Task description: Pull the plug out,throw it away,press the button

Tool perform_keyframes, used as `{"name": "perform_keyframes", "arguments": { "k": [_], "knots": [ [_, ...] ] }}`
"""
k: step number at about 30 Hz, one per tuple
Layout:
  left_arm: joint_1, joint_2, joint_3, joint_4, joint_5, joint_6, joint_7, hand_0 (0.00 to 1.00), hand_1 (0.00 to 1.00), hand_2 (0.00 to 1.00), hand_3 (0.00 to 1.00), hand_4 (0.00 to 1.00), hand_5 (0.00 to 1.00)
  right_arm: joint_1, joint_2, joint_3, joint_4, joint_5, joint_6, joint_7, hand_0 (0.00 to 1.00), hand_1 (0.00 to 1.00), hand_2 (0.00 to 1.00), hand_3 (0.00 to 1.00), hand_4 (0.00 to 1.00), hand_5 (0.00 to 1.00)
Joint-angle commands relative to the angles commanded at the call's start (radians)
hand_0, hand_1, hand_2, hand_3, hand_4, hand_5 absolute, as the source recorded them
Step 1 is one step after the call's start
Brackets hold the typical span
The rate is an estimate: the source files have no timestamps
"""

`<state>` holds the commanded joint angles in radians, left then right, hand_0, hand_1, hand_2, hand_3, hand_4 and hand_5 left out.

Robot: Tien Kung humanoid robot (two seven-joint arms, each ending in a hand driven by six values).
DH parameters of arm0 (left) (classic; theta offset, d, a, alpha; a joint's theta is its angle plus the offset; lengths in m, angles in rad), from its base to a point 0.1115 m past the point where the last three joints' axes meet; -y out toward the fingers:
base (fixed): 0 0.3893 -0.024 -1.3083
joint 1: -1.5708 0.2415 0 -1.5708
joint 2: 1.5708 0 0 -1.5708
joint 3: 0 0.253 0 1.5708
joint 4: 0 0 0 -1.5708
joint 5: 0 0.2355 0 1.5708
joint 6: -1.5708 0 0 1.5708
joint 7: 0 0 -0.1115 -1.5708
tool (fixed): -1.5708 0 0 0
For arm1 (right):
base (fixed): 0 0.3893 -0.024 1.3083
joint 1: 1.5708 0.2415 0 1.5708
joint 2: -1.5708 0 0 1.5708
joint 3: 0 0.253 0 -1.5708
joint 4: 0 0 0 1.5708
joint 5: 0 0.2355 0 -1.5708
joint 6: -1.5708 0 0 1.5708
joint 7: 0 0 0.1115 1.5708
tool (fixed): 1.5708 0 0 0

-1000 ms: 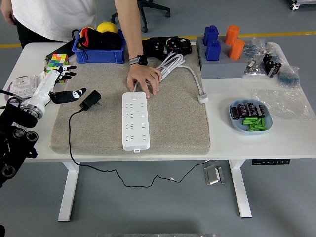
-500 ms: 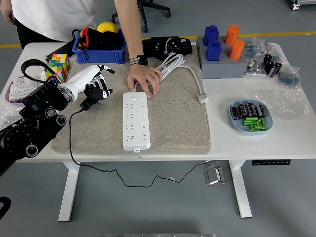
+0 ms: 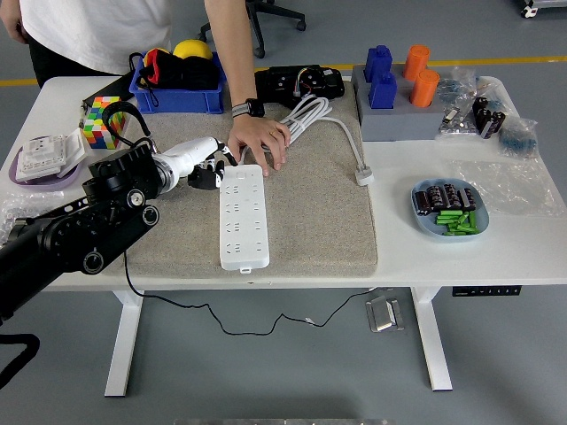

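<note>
Now the plug (image 3: 205, 178) lies on the mat (apparently already pulled and discarded), so pressing the button (image 3: 237, 173) on the power strip (image 3: 244, 217) looks next, needing a fingertip on it. Left hand (image 3: 213, 159) hovers beside the strip's far end, fingers curled nearly closed, holding nothing.

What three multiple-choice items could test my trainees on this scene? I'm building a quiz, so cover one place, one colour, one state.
1. The person's hand rests:
A. on the power strip's far end
B. in the blue bin
C. on the dish

2. The power strip is:
A. black
B. white
C. orange

3. The robot's left hand is:
A. flat on the table edge
B. out of sight
C. at the strip's far left corner

Answers: 1 A, fingers lie on the strip's top end. 2 B, its casing is white. 3 C, it reaches that corner.
</note>
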<state>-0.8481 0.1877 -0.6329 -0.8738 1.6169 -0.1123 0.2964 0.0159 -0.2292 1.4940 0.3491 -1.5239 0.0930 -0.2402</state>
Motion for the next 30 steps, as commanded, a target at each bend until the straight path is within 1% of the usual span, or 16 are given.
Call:
{"name": "perform_keyframes", "arguments": {
  "k": [3,4,8,13,17,22,26,30],
  "knots": [
    [-0.015,-0.023,0.03,0.019,-0.021,0.001,0.008,0.079,0.032,0.143,0.749,0.002,0.002,-0.004,0.005,0.003,0.0,0.001,0.0,0.0,0.767,0.729,0.724,0.713,0.883,0.658],
    [-0.022,-0.031,0.041,0.026,-0.025,0.002,0.01,0.065,0.023,0.143,0.831,0.002,0.002,-0.005,0.007,0.005,-0.002,-0.001,0.0,0.0,0.767,0.729,0.724,0.713,0.883,0.658],
    [-0.039,-0.06,0.057,0.059,-0.032,0.003,0.021,0.065,0.023,0.143,0.831,0.002,0.002,-0.008,0.01,0.007,-0.002,0.001,0.0,0.0,0.767,0.729,0.724,0.713,0.883,0.658],
    [-0.052,-0.082,0.069,0.106,-0.038,-0.003,0.039,0.062,0.02,0.143,0.834,0.002,0.002,-0.009,0.011,0.007,0.0,0.003,0.0,0.0,0.767,0.729,0.724,0.713,0.883,0.658],
    [-0.062,-0.086,0.073,0.133,-0.042,-0.012,0.054,0.062,0.019,0.143,0.834,0.002,0.002,-0.006,0.006,0.001,-0.003,0.002,0.0,0.0,0.767,0.729,0.724,0.713,0.883,0.658],
    [-0.077,-0.076,0.089,0.148,-0.058,-0.018,0.058,0.063,0.017,0.143,0.827,0.002,0.002,0.004,-0.003,-0.004,-0.001,0.004,0.0,0.0,0.767,0.729,0.724,0.713,0.883,0.658],
    [-0.072,-0.074,0.098,0.149,-0.07,-0.022,0.059,0.063,0.017,0.143,0.827,0.002,0.002,0.0,-0.005,-0.002,-0.002,0.003,-0.001,0.0,0.767,0.729,0.724,0.713,0.883,0.658],
    [-0.062,-0.081,0.112,0.148,-0.079,-0.022,0.055,0.064,0.017,0.143,0.817,0.002,0.002,-0.008,0.001,0.012,-0.003,-0.002,-0.001,-0.001,0.767,0.729,0.724,0.713,0.883,0.658]
  ]
}}
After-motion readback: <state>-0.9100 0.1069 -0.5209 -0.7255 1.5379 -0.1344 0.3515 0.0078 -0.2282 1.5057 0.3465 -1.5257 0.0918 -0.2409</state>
